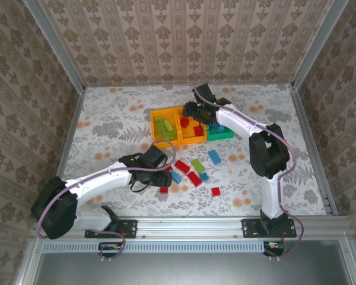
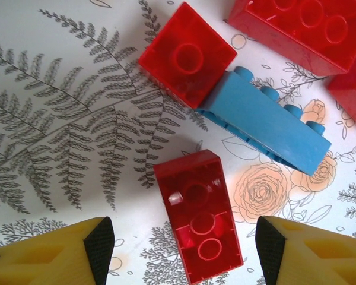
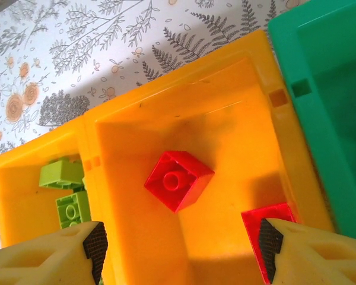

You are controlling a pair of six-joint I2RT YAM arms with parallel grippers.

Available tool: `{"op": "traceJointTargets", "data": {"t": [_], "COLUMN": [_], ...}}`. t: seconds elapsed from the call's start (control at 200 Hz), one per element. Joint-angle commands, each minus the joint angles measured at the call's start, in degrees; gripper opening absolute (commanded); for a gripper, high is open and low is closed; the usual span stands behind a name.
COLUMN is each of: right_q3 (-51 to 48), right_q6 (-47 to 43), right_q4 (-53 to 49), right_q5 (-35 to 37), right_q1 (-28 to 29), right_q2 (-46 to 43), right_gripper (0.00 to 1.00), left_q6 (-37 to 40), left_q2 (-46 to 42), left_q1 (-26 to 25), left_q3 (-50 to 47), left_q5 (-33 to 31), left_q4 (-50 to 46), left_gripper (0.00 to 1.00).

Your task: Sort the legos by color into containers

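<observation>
Flowered table (image 1: 107, 113), closed in by wallpapered walls on three sides and by a metal rail (image 1: 184, 225) along the near edge. Plenty of bare cloth to the left and far right; crowded only in the middle.

At the far middle, in a row and touching side to side: left orange bin (image 1: 153, 119), middle orange bin (image 1: 193, 143), green bin (image 1: 221, 137). Open-topped, thin-walled, rectangular. Holding lime bricks (image 1: 164, 127), red bricks (image 1: 197, 130) and blue bricks (image 1: 216, 126), in that order.

Right gripper (image 3: 181, 249): above the middle orange bin, jaws spread wide, nothing between them. Beneath, a square red brick (image 3: 178, 178) sitting cornerwise on the bin floor, free on all sides; a second red one partly behind one pad (image 3: 270, 243).

Left gripper (image 2: 184, 249): low over the loose bricks (image 1: 194, 179) strewn between bins and rail, red, blue and lime. Jaws spread wide, gripping nothing, either side of a long red brick (image 2: 199, 219) lying hollow side up, with a gap to each pad. Just beyond, a square red brick (image 2: 187, 54), also hollow side up, touching a blue brick (image 2: 267, 127) tipped on its side.
</observation>
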Motion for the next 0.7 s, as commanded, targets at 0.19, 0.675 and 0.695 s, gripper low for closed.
{"op": "traceJointTargets", "data": {"t": [0.19, 0.675, 0.695], "right_q3": [-7.07, -18.67, -19.52], "right_q6": [-4.02, -6.87, -6.86], "right_q4": [-1.92, -4.95, -5.16], "right_q5": [4.49, 10.33, 10.38], "right_q1": [-1.11, -1.97, -1.92], "right_q2": [-10.38, -20.53, -21.11], "right_gripper": [0.75, 0.79, 0.79], "left_q6": [-2.92, -0.68, -0.35], "left_q2": [4.36, 10.0, 9.51], "left_q1": [-2.49, -3.31, -3.33], "left_q3": [0.0, 5.08, 5.54], "left_q5": [1.47, -3.57, -4.11], "left_q4": [-1.54, -3.4, -3.83], "left_gripper": [0.64, 0.28, 0.27]}}
